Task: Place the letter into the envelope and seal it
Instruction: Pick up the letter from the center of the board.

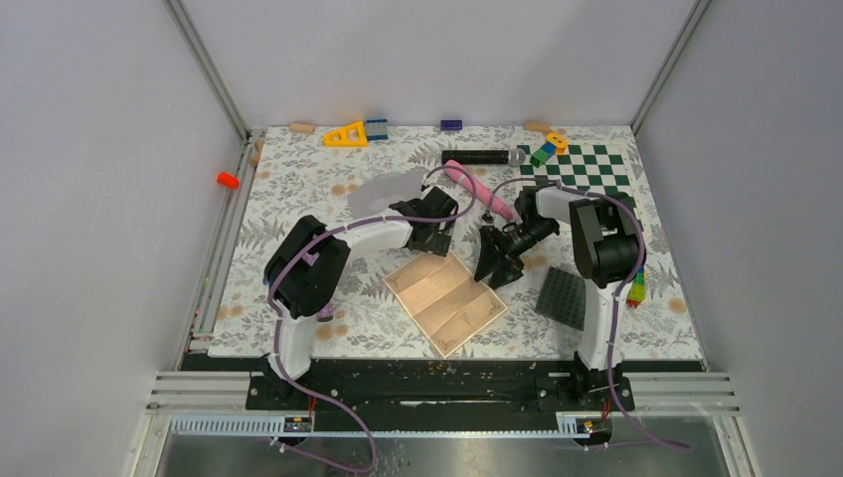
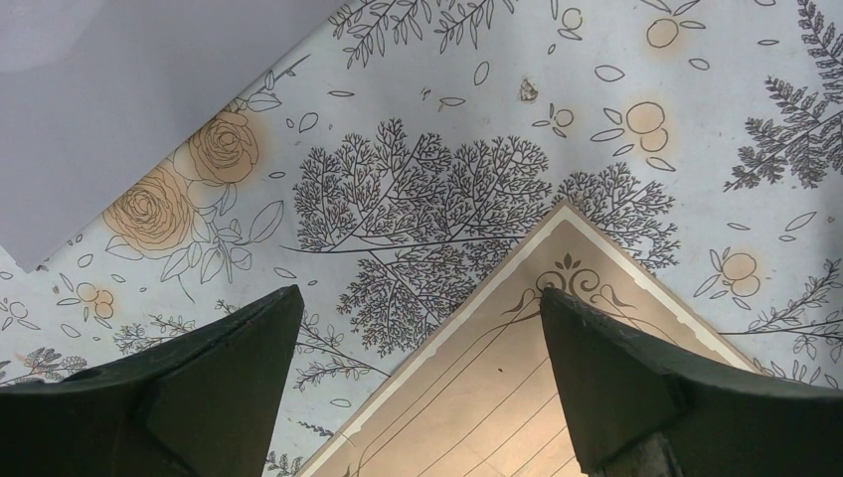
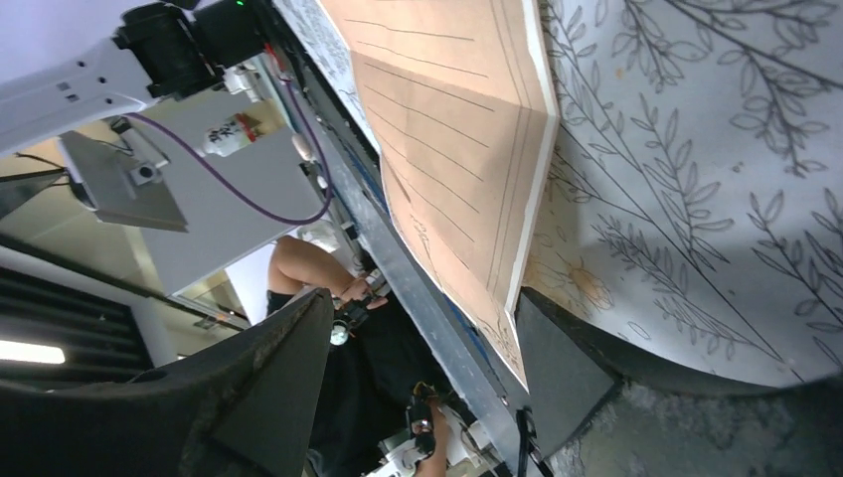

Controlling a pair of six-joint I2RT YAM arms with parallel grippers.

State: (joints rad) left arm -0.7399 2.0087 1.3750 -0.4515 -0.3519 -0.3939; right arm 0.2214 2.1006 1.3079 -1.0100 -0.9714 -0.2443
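Grey panels enclose a floral-patterned surface (image 1: 298, 298) on which the work is at an early stage. The letter (image 1: 444, 301) lies near the middle, slightly toward 6 o'clock, opened out with two creases across it and turned so that one corner points to 12 o'clock. The envelope (image 1: 383, 189) rests flat at about 11 o'clock from the letter, apart from it and partly hidden behind the left arm; whether its flap is up or down cannot be told. The left tool (image 2: 418, 298) hangs over the letter's 12 o'clock corner, released and spread wide, with that corner lying between its fingers below and nothing grasped. The right tool (image 3: 422, 298) sits at the letter's edge toward 2 o'clock, its jaws also parted; the paper's edge looks raised there and runs into the gap close by one finger, but no grip on it is evident. A pink cylinder (image 1: 479, 191) lies at 1 o'clock from the letter and a dark studded plate (image 1: 563, 296) at 3 o'clock, neither involved. Assessment: nothing is completed. The letter has yet to be folded or gathered, carried to the envelope and inserted, and the flap has yet to be closed. The step in hand appears to be securing the letter's far edges for a fold or lift.
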